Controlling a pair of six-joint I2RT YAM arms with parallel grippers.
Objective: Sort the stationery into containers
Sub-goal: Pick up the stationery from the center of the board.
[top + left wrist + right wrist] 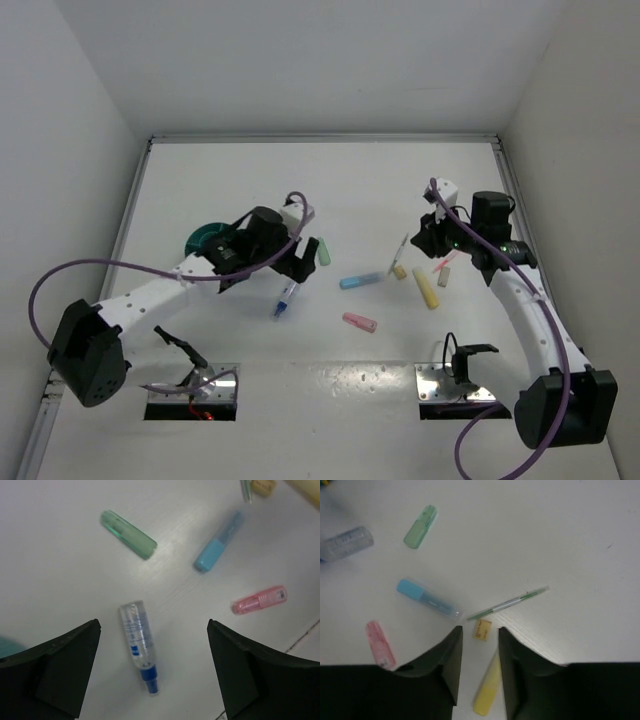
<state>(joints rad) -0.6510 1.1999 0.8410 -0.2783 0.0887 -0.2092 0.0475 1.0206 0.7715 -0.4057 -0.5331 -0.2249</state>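
Stationery lies loose on the white table (250,180), spread round the blue marker (360,281).

L arm reaches from its base to a spot left of the blue marker, wrist bent down. The left gripper (154,630) is spread wide & holds nothing. The clear pen (138,645) w/ blue cap lies on the table between its fingers, touching neither.

R arm rises from its base & folds fwd, so the right gripper (480,632) points down just right of the blue marker. Its fingers leave a narrow gap, nothing held. A small tan piece (482,630) sits at the gap's mouth, and the yellow marker (487,692) shows thru the gap, flat on the table.

Top view:
- teal holder (208,238), well left of the blue marker, partly hidden by the L wrist
- thin pink pen (446,260), right of the blue marker, past the yellow one

R wrist view shows the thin clear pen (509,602) w/ green inside, its tip nearly at the blue marker's end; in the top view it's a sliver. L wrist view shows print on the clear pen's barrel, too small to read.

Count:
- 1 green marker (128,534), far-left of blue
- 1 blue marker
- 1 pink marker (259,600), near side of blue
- 1 yellow marker
- 1 clear pen
- 1 thin clear pen
- 1 thin pink pen
- 2 tan pieces
- 1 holder
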